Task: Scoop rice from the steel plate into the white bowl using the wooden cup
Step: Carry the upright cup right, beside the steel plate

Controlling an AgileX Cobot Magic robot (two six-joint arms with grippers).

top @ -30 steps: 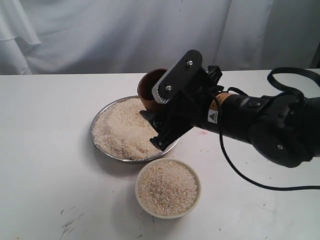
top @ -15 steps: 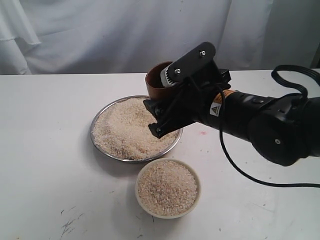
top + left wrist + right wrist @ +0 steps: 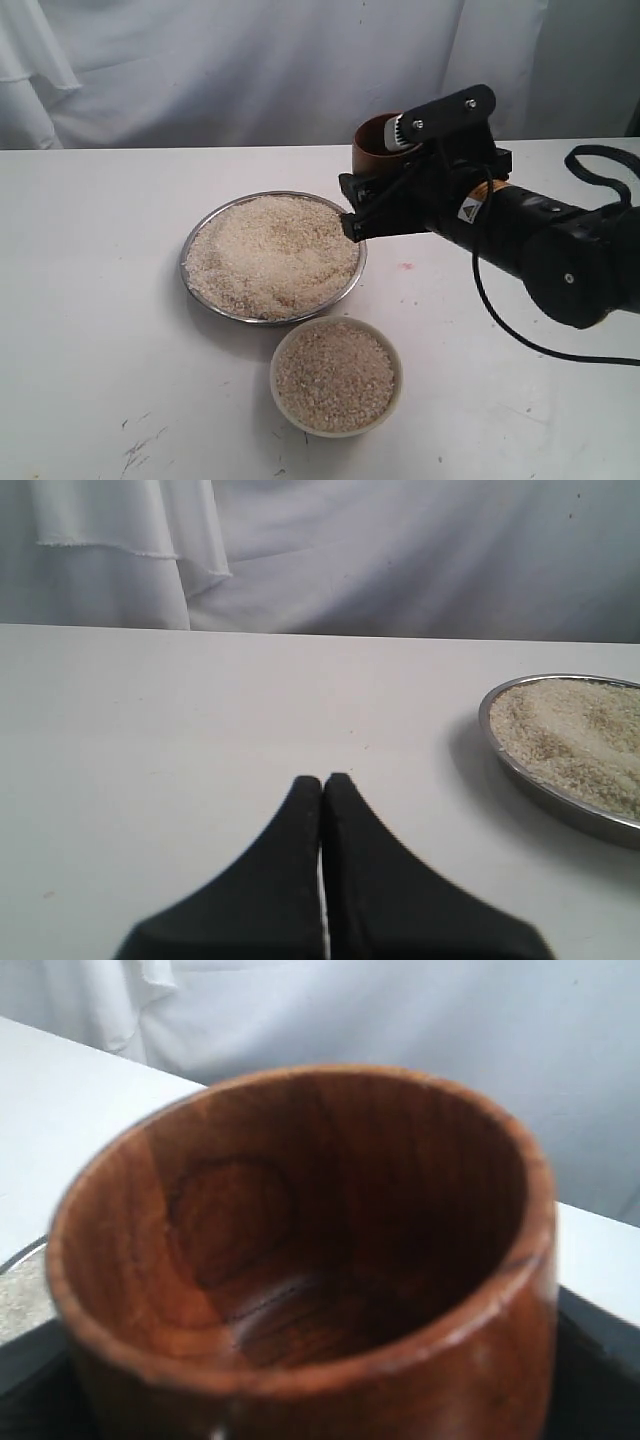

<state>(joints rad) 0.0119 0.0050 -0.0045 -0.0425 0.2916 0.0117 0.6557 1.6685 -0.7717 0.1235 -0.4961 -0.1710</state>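
The steel plate (image 3: pixel 187 268) sits mid-table, heaped with rice (image 3: pixel 270 255). In front of it stands the white bowl (image 3: pixel 288 408), filled with rice (image 3: pixel 335 375) nearly to the rim. My right gripper (image 3: pixel 377 178) is shut on the wooden cup (image 3: pixel 375 145) and holds it in the air just past the plate's far right edge. In the right wrist view the cup (image 3: pixel 300 1250) fills the picture and its dark inside is empty. My left gripper (image 3: pixel 322 780) is shut on nothing, high over bare table, with the plate (image 3: pixel 545 792) off to one side.
A white cloth backdrop (image 3: pixel 200 70) hangs behind the table. The right arm's black cable (image 3: pixel 500 335) loops over the table right of the bowl. Small dark marks (image 3: pixel 140 450) lie near the front left edge.
The right gripper has carried the cup right and back, beyond the plate's rim. The arm has leveled out. Plate and bowl have not moved.
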